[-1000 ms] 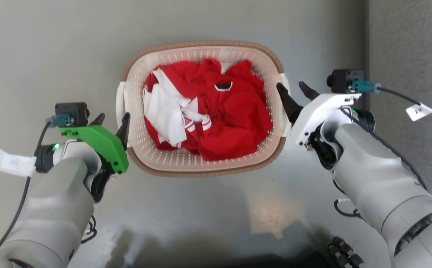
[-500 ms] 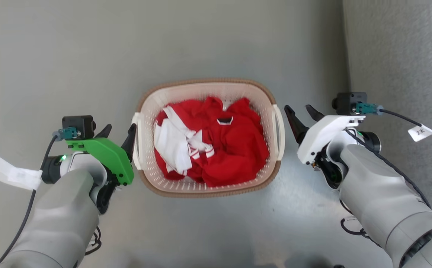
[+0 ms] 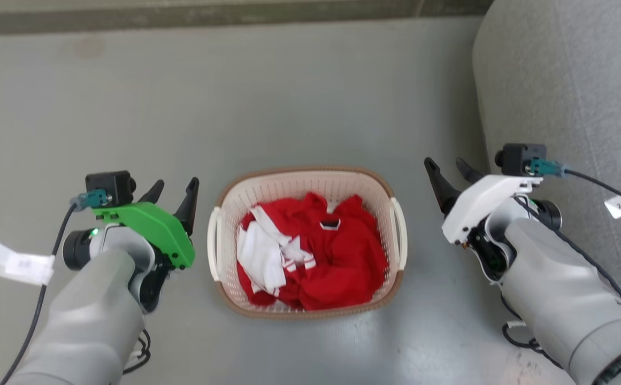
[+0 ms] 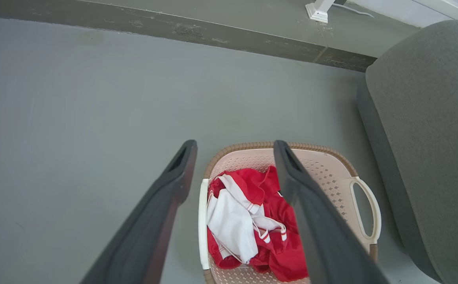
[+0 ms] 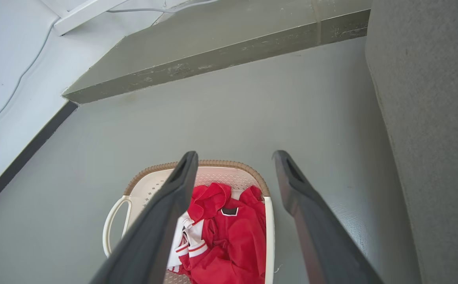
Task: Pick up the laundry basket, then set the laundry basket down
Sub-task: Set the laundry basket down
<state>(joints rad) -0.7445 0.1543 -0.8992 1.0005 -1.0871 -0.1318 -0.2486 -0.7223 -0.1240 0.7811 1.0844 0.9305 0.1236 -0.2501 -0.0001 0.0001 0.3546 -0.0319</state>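
The laundry basket (image 3: 267,191) stands on the grey floor, cream-white and perforated with a brown woven rim, holding red and white clothes (image 3: 310,256). Its white loop handles sit at the left (image 3: 213,243) and right (image 3: 400,232) sides. My left gripper (image 3: 176,188), with a green housing, hangs open to the left of the basket, apart from the handle. My right gripper (image 3: 448,167), white-housed, hangs open to the right, also apart. In the left wrist view the basket (image 4: 331,161) lies below my open left gripper (image 4: 234,146). In the right wrist view the basket (image 5: 150,177) lies below my open right gripper (image 5: 234,156).
A grey upholstered sofa (image 3: 572,96) rises at the right, close to my right arm. A darker step edge (image 3: 182,13) runs along the far side of the floor. White wall and a cable (image 5: 12,47) show beyond it.
The whole head view has shifted, so the basket shows lower and smaller and the far step has come into sight. Both grippers stand farther from the basket's handles than before, still open.
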